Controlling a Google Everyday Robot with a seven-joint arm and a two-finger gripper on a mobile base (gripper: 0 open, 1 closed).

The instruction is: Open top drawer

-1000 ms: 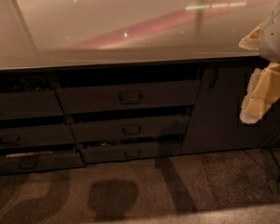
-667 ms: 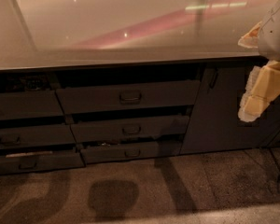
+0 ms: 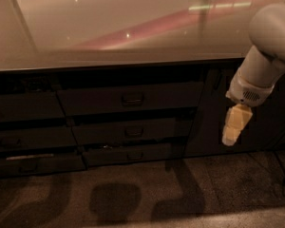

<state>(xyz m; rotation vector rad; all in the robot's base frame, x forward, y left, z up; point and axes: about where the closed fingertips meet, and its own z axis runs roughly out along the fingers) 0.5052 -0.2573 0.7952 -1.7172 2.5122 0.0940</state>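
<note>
The top drawer (image 3: 128, 99) is a wide dark front just under the countertop, in the middle stack, with a small dark loop handle (image 3: 132, 99) at its centre. It stands slightly proud of the cabinet face. My gripper (image 3: 235, 126) is pale and hangs pointing down from the white arm (image 3: 268, 46) at the right. It is well to the right of the drawer and a little below its handle, in front of the tall cabinet door, touching nothing.
Two shallower drawers (image 3: 128, 132) sit below the top one. Another drawer stack (image 3: 28, 137) is at the left. A glossy countertop (image 3: 109, 27) overhangs the cabinets. A plain tall door (image 3: 206, 113) is behind the gripper. The floor (image 3: 133, 198) is dark carpet with shadows.
The arm has come further into view from the right. The gripper has moved left and down, closer to the middle drawer stack. The drawers have not moved.
</note>
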